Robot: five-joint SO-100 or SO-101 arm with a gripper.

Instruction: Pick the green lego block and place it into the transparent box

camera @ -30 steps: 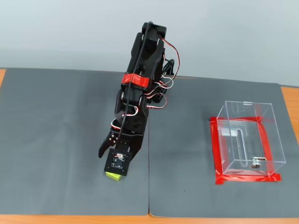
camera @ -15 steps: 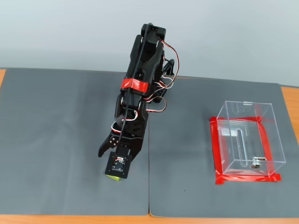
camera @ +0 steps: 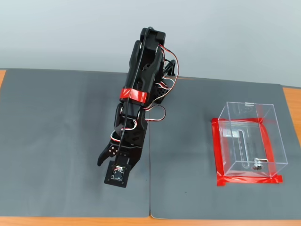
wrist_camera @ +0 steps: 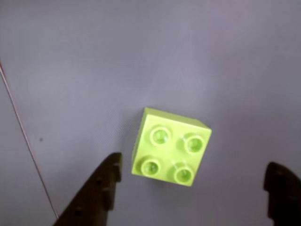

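Because the green lego block [wrist_camera: 171, 147] sits rotated between the widely spread, empty fingers of the end effector [wrist_camera: 193, 193], closing could catch its corners, twisting or ejecting it; it also lies nearer the left finger [wrist_camera: 101, 188]. The block is lime yellow-green, square, four-studded, resting flat on the grey mat [wrist_camera: 94, 61], far left of the transparent box [camera: 249, 141].

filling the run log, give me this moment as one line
phase: approach | gripper: open, straddling green lego block, no contact | block: on mat, studs up | transparent box: empty
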